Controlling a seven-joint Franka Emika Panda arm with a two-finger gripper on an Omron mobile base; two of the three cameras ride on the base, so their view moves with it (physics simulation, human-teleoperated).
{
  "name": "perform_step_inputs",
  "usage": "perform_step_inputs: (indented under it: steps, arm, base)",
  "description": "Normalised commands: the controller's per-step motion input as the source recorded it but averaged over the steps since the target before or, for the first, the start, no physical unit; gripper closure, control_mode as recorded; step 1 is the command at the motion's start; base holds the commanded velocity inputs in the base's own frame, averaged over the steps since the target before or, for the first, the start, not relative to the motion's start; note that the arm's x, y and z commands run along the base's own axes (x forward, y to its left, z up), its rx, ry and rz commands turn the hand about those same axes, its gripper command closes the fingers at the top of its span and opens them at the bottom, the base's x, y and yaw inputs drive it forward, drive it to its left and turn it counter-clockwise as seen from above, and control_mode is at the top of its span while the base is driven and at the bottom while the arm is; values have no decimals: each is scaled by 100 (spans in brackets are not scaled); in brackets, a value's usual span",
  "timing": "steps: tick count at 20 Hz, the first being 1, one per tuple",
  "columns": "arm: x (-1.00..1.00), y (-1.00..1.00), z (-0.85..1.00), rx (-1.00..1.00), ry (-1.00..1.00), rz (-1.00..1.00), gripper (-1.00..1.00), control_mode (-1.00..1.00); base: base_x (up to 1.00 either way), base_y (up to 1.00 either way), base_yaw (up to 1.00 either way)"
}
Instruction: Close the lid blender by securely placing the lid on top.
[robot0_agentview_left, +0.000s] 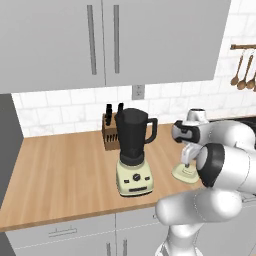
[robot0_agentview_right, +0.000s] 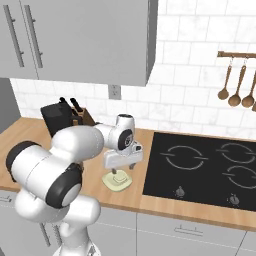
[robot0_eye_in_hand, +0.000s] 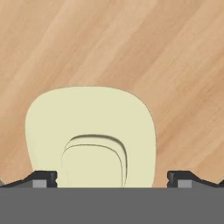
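End effector (robot0_agentview_right: 122, 170) open above lid (robot0_agentview_right: 117, 181) on counter (robot0_agentview_left: 60, 170)

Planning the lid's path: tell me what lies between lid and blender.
Bare wooden counter between the lid and the blender, seen in the left base view.

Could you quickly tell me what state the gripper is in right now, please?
Gripper: open, holding nothing, its fingertips standing wide on either side of the lid on the counter.

Grey wall cabinets (robot0_agentview_left: 100, 42) over white tiled wall (robot0_agentview_right: 190, 60), wooden counter (robot0_agentview_left: 60, 170), black hob (robot0_agentview_right: 200, 167).
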Motion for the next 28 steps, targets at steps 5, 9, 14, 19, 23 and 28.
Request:
perform_step_inputs:
  steps: [5, 9, 14, 19, 23, 28]
  arm:
    - [-17, 1, -13, -1, 0, 1, -100, -100]
    - [-11, 0, -16, 0, 0, 0, -100, -100]
    - [-1, 0, -10, 0, 0, 0, -100, -100]
    - [0, 0, -12, 0, 0, 0, -100, -100]
    - [0, 0, -17, 0, 0, 0, -100, -100]
    - [0, 0, -24, 0, 0, 0, 100, -100]
  base:
    - [0, 0, 0]
    - [0, 0, 0]
    - [0, 0, 0]
    - [0, 0, 0]
    - [0, 0, 0]
    - [0, 0, 0]
